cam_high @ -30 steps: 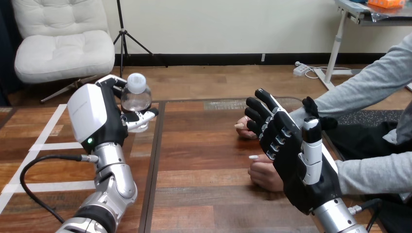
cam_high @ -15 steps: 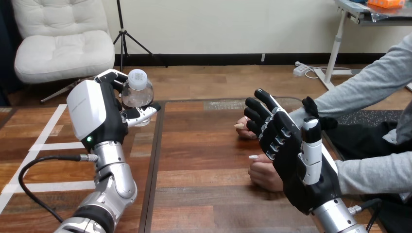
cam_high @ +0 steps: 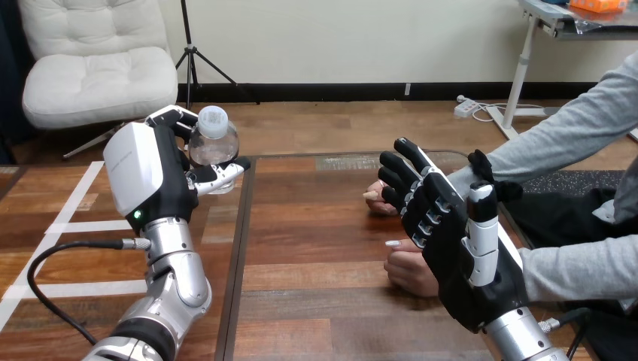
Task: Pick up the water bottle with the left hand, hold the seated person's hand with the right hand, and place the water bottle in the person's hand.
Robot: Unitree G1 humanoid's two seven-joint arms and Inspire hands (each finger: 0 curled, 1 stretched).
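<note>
The water bottle (cam_high: 213,143) is gripped by the left hand (cam_high: 147,177), fingers curled round it; the right hand (cam_high: 451,241) is held outstretched over the person's nearer hand (cam_high: 410,272).

- The left hand (cam_high: 141,171) is raised over the left part of the counter (cam_high: 316,233), with the white shell on its back facing the camera.
- Its fingers (cam_high: 171,117) and thumb are curled round the water bottle (cam_high: 213,144).
- The water bottle is clear with a white cap, roughly upright, and held clear of the counter.
- The right hand (cam_high: 455,252) is at the right, turned on its edge, with its fingers straight and spread.
- The person's nearer hand (cam_high: 410,272) rests loosely curled on the counter, partly hidden behind the right hand; contact between them cannot be determined.
- The person's farther hand (cam_high: 375,198) lies on the counter just beside the right hand's fingertips.
- The water bottle and the person's hands are well apart.
</note>
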